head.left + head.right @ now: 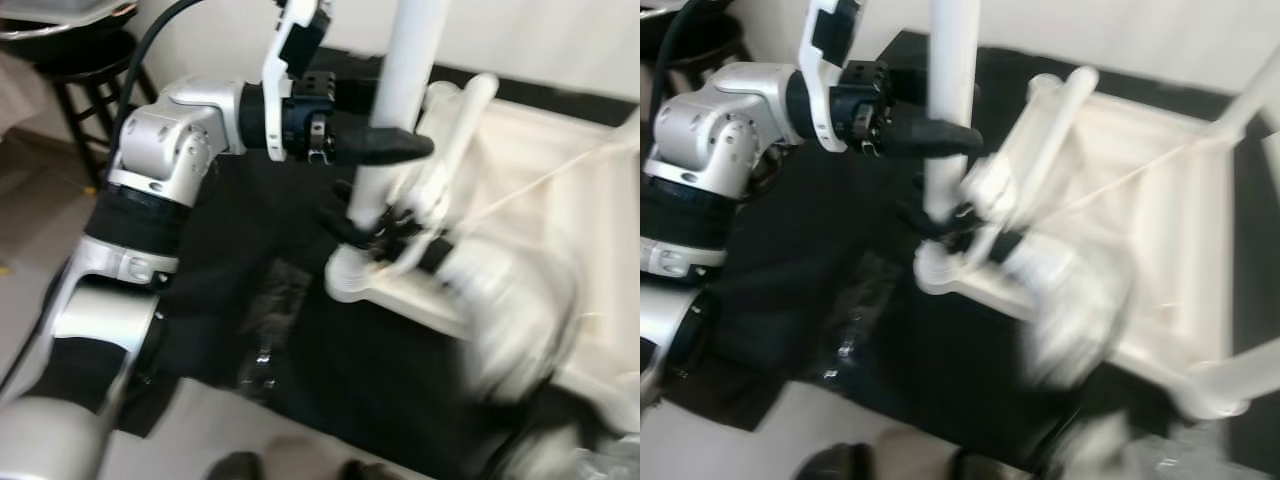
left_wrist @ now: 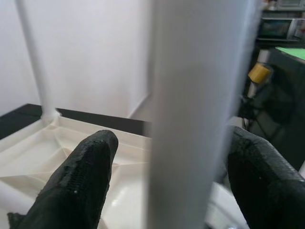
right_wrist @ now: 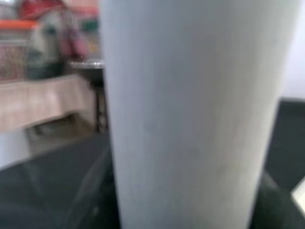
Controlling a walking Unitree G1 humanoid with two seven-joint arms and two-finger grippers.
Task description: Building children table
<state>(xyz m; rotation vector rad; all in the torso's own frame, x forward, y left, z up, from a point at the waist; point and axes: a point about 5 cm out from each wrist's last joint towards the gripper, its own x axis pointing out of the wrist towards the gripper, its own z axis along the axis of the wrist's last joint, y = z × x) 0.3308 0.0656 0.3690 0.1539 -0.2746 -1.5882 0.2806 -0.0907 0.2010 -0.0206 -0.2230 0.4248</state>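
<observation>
With the left gripper (image 1: 405,145) straddling the white leg (image 1: 405,100), fingers not clamped, and the right gripper (image 1: 385,232) blurred, grip unreadable, keep the leg plumb in the tabletop (image 1: 520,200) corner socket.

White table leg (image 1: 400,110) upright at corner of apparently upturned, blurred white tabletop (image 1: 530,190)

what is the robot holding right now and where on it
The left claw straddles the upright white table leg about mid-length. The blurred right claw sits at the leg's base; its grip cannot be told.
</observation>
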